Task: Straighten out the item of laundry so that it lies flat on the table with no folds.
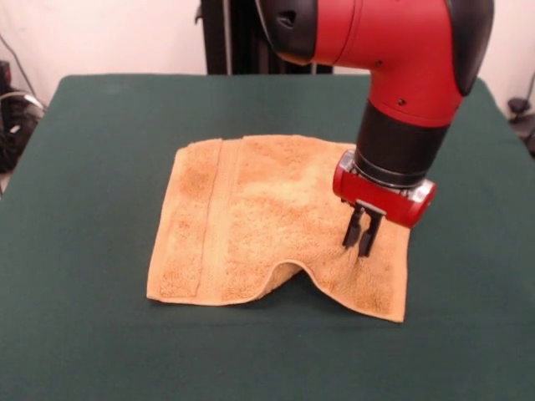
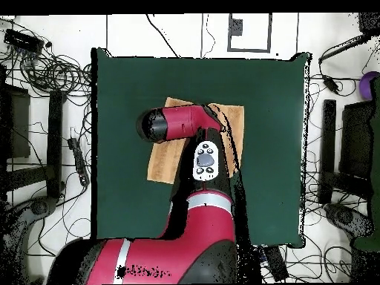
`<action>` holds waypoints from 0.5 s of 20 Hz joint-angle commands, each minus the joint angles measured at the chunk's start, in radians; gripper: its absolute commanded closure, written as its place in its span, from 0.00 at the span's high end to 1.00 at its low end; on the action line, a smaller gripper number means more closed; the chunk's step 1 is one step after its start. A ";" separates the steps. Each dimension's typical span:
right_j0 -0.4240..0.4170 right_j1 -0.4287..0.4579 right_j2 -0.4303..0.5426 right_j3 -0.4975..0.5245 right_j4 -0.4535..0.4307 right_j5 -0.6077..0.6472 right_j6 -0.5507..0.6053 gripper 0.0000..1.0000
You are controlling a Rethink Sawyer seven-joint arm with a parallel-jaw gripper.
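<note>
While the towel (image 1: 267, 225) lies near the middle of the table (image 1: 100, 334), it is not yet flat: its front edge, the one facing the front camera, arches up in a hump partway along, so a ridge of slack runs back into the cloth from there. The towel's long axis runs across the table, side to side in the front view, with one woven band showing near the left short end.

The gripper (image 1: 361, 236) hangs over the right part of the towel, tips pointing down and touching the pile. Its two fingers stand close together with only a thin slit between them, and a fold of cloth shows pinched there, so they look closed on the towel.

From the fingers, the hump lies toward the front edge and a little to the left, near. The right short end and its front corner lie just beyond the fingers on the other side. Judging by this, pulling that end toward the table's right edge would take up the slack.

Green table is open on every side of the towel, with ample room to drag rightward. In the overhead view the arm (image 2: 185, 122) hides most of the cloth.
</note>
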 commanded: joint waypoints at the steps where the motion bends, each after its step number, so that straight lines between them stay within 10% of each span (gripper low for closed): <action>1: 0.013 0.008 0.127 -0.070 0.075 0.143 0.007 0.00; 10: -0.030 0.000 0.158 -0.149 0.076 0.311 -0.094 0.00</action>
